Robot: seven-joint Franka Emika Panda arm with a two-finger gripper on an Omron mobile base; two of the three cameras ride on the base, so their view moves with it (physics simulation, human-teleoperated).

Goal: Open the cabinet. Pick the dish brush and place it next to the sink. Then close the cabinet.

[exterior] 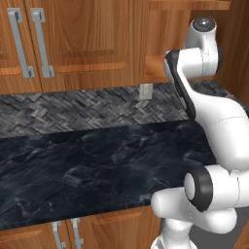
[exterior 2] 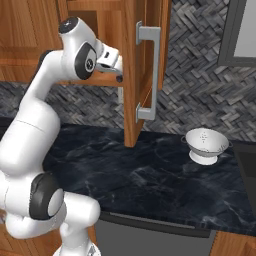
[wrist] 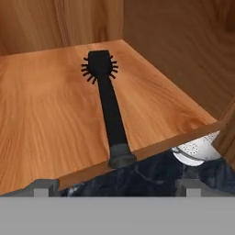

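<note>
Cabinet (exterior 2: 131, 75) door open. Dish brush (wrist: 108, 105) lies on shelf (wrist: 41, 119), handle end overhanging front edge. Tool (wrist: 114, 186) spread wide, empty, apparently just short of handle.

Brush (wrist: 109, 98): black, bristles and handle alike, lying ahead of the pincer (wrist: 114, 186).
Shelf (wrist: 50, 114): orange-brown wood grain, under the brush.
Door (exterior 2: 134, 75): brown wood, silver bar handle (exterior 2: 150, 72).
Counter (exterior: 87, 170): black marble, pale veins.
Backsplash (exterior: 73, 109): grey herringbone.
Colander (exterior 2: 205, 145): white, dotted with holes, beyond the pincer's right tip.
Pincer tips: dark grey.
</note>
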